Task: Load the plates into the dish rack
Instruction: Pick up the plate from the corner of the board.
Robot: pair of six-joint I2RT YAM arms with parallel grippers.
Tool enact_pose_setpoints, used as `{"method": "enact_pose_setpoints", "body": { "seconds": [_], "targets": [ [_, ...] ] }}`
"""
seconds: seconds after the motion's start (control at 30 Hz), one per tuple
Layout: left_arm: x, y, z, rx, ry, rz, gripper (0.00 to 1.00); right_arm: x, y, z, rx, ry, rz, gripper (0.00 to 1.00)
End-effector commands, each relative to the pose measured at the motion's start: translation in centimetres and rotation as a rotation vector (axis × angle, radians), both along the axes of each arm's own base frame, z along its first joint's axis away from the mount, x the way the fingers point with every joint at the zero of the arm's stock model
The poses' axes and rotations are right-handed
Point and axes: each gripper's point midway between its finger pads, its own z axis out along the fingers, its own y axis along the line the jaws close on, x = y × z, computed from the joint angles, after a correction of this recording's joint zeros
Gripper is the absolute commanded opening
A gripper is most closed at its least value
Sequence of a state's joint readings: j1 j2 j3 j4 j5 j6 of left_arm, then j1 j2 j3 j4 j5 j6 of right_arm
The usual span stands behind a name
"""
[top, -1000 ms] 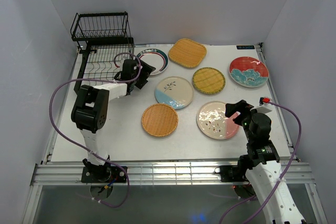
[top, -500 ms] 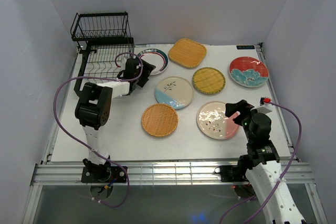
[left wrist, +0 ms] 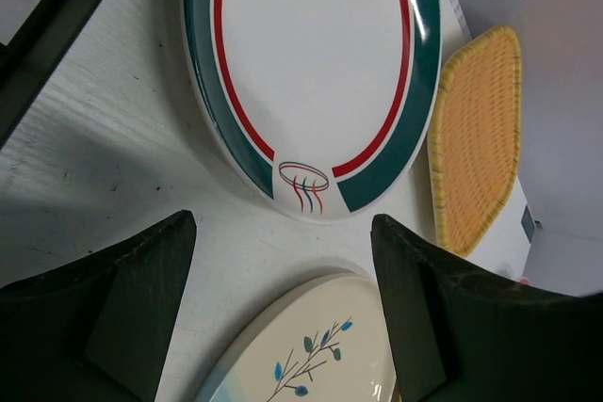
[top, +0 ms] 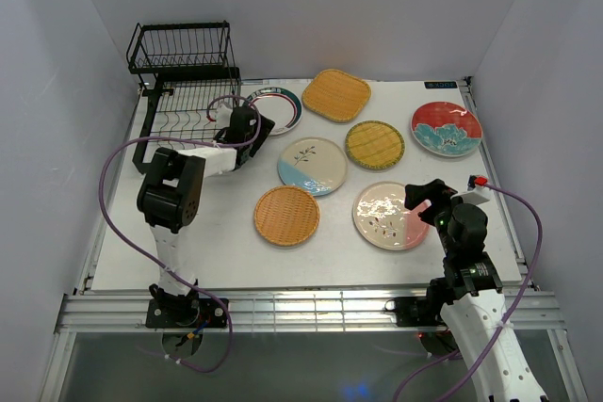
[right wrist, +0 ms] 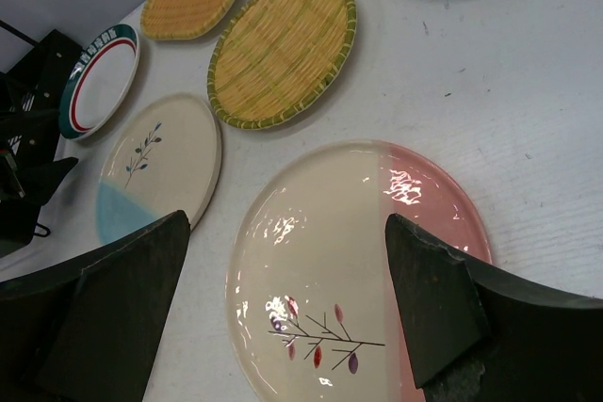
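The left gripper [left wrist: 282, 229], jaws apart, sits at the rim of the green-striped plate [left wrist: 311, 54], which lies flat on the surface [top: 217, 242] beside the dish rack [top: 184, 91]. The right gripper [right wrist: 287, 223], likewise released, seemingly hovers over the cream-pink plate [right wrist: 358, 261].

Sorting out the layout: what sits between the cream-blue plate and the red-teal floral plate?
A round woven yellow plate with a green rim, shown in the top external view.
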State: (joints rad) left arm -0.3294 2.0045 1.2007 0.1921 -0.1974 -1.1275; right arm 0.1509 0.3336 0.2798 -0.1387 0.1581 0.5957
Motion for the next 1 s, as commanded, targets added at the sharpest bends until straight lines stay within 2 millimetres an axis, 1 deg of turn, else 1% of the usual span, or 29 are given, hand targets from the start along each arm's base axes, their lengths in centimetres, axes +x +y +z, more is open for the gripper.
{"method": "enact_pose_setpoints", "body": {
  "seconds": [0.0,0.13,0.2,0.23,0.3,0.53,0.7,0.77,0.97],
  "targets": [
    [0.5,0.3,1.4,0.078,-0.026,0.026,0.85,0.3,-0.1,1.3,0.009,-0.043,-0.014,0.9],
    [0.6,-0.5,0.2,0.131,-0.009,0.015,0.85,0.3,-0.2,1.3,0.008,-0.045,-0.017,0.9],
    [0.7,-1.0,0.1,0.171,-0.019,0.009,0.84,0.3,-0.2,1.4,0.009,-0.047,-0.017,0.9],
    [0.5,-1.6,0.0,0.201,-0.024,-0.011,0.84,0.2,-0.2,1.4,0.009,-0.047,-0.017,0.9],
    [0.7,-1.9,-0.2,0.223,-0.028,-0.014,0.85,0.2,-0.2,1.4,0.01,-0.046,-0.017,0.9],
    [1.4,-2.0,-1.0,0.235,-0.021,-0.013,0.84,0.2,-0.2,1.4,0.01,-0.046,-0.017,0.9],
    [2.1,-2.0,-0.8,0.264,-0.038,-0.017,0.81,0.2,-0.1,1.5,0.015,-0.051,-0.012,0.9],
    [2.5,-1.9,-1.1,0.285,-0.038,-0.011,0.8,0.2,-0.1,1.5,0.016,-0.052,-0.01,0.9],
    [2.8,-2.0,-2.0,0.311,-0.03,-0.026,0.7,0.1,0.0,1.6,0.017,-0.057,-0.009,0.9]
  ]
}}
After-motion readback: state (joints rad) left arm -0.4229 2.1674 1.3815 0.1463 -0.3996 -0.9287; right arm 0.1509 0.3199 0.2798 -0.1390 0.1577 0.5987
